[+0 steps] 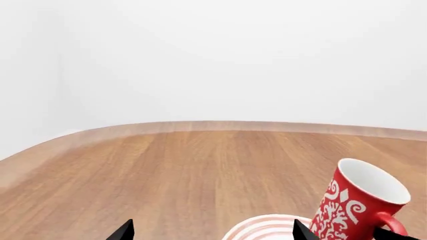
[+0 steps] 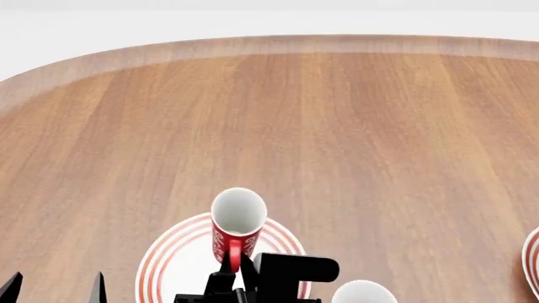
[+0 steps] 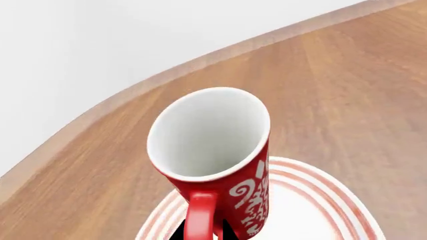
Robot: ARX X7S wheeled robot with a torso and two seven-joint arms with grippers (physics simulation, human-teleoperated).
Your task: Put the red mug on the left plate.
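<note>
The red mug (image 2: 237,222) with white scrollwork hangs tilted over the far part of the left plate (image 2: 173,262), a white plate with red rings. My right gripper (image 2: 232,273) is shut on the mug's red handle (image 3: 200,212), with a black finger (image 3: 176,233) on each side of it. In the right wrist view the mug (image 3: 220,150) shows its white inside, with the plate (image 3: 320,210) under it. My left gripper (image 1: 213,234) is open and empty, low beside the plate (image 1: 267,229), with the mug (image 1: 353,202) off to one side. It also shows in the head view (image 2: 55,290).
A plain white mug (image 2: 362,294) stands just right of my right gripper at the near edge. The rim of the second plate (image 2: 532,255) shows at the far right. The wooden table (image 2: 337,126) stretches beyond, ending in a rounded far edge.
</note>
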